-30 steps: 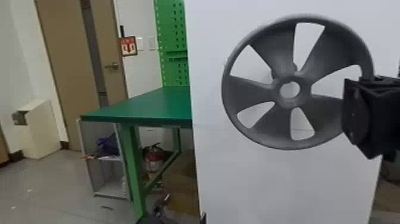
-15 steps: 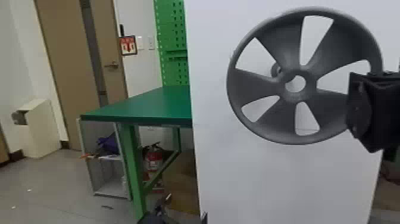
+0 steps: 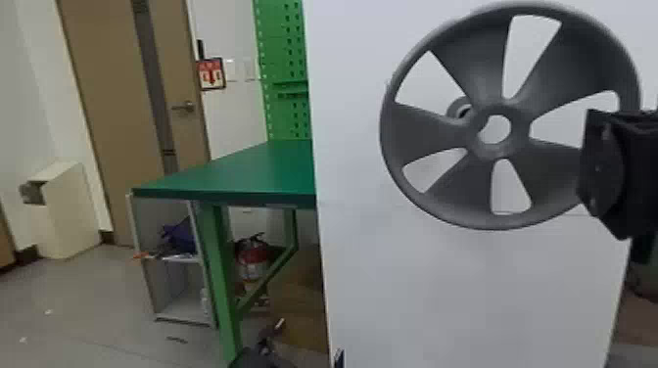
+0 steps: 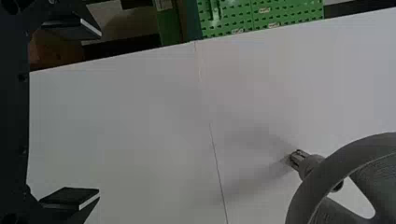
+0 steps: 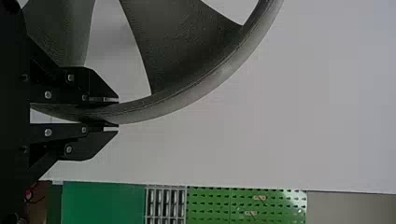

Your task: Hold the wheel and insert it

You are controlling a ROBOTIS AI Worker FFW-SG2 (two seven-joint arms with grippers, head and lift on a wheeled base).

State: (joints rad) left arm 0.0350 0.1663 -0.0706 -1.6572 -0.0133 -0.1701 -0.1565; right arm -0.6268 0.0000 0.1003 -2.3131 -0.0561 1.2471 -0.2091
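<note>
We hold our right arm (image 3: 641,186) in from the head view's right edge, its black right gripper (image 3: 595,169) high up and turned in toward the middle, and in that arm's wrist view its two flat fingers (image 5: 77,86) lie parallel and close together, with a narrow gap between them. Our left gripper (image 3: 309,338) sits low at the head view's bottom edge, well apart from the right one, and its own wrist view shows its fingers (image 4: 70,198) spread wide.

A green pegboard (image 3: 286,58) rises behind a green table (image 3: 245,171). A fire extinguisher (image 3: 253,258) (a red one) shows below the tabletop, a brown door (image 3: 115,122) farther left.
</note>
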